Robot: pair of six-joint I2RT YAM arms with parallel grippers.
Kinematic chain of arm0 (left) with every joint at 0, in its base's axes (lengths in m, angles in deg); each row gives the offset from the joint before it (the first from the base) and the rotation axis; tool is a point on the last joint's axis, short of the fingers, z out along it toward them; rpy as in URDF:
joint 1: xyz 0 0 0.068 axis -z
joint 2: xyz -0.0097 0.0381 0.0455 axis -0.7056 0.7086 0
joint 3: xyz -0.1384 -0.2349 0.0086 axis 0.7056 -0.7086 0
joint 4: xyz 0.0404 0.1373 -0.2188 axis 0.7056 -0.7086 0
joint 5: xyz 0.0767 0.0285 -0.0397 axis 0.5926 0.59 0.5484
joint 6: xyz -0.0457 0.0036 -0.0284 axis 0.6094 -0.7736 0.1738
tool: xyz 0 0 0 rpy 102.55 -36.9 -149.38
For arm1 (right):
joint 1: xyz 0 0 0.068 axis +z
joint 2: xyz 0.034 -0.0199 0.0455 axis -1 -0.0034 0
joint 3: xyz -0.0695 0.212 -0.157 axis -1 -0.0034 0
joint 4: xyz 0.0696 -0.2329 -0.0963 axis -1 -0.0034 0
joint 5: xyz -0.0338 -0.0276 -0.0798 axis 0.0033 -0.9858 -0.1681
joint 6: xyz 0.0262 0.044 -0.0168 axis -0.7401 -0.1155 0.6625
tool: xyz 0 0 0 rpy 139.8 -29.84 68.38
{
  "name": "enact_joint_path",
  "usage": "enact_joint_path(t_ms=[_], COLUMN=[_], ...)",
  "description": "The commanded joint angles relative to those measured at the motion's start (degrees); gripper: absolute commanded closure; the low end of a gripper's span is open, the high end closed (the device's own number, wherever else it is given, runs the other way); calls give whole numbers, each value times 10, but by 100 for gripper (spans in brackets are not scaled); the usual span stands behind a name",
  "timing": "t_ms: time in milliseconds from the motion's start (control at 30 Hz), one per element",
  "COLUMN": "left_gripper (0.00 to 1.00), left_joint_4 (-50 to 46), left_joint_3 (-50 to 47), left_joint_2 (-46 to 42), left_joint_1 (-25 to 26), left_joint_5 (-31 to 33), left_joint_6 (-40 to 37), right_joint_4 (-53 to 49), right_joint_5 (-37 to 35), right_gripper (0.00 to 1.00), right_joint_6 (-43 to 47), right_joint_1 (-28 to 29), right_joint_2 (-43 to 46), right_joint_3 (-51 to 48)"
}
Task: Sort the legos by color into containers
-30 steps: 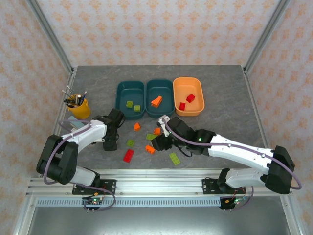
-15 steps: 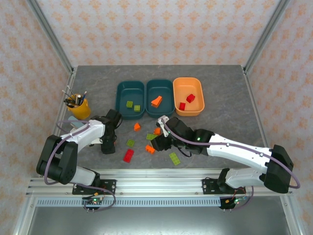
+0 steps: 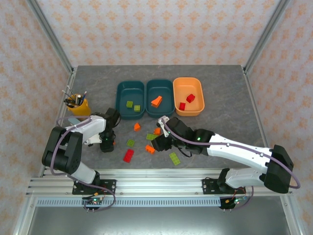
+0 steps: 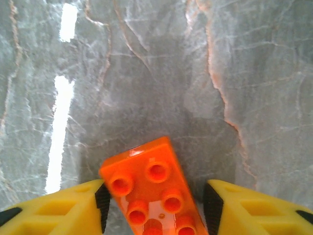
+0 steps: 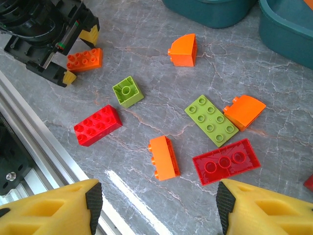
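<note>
Orange oblong plastic brick near the yellow pen cup: the left gripper has arrived, open around it, ready to grasp.

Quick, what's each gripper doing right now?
Left gripper: open, fingers straddling an orange brick on the table.
Right gripper: open, holding nothing.

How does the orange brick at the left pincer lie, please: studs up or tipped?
Studs up: the orange brick lies flat on the table, studs showing.

A yellow cup holding pens stands near the left edge of the grey marbled tabletop. Patterned wallpaper lines the walls; a metal rail runs along the near edge.
</note>
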Motion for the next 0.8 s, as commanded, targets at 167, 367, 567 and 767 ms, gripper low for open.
enact_joint_path(t_ms=[167,367,567,767], left_gripper=[53,64,74,76], left_joint_4=[13,19,28,0], left_joint_3=[1,6,-8,17], left_joint_2=[20,17,-1,-8], left_joint_1=[-8,-10,-9,-10], left_joint_5=[28,57,77,89], left_joint_6=[78,-26,-113,-216], right_joint_4=[-6,18,17,20], right_joint_5=[-27,-48,-58,-63], right_gripper=[35,35,35,35], right_joint_6=[-10,-19,-18,-17], right_joint_1=[2,2,2,0], right_joint_2=[18,30,24,11], right_joint_3=[12,9,20,22])
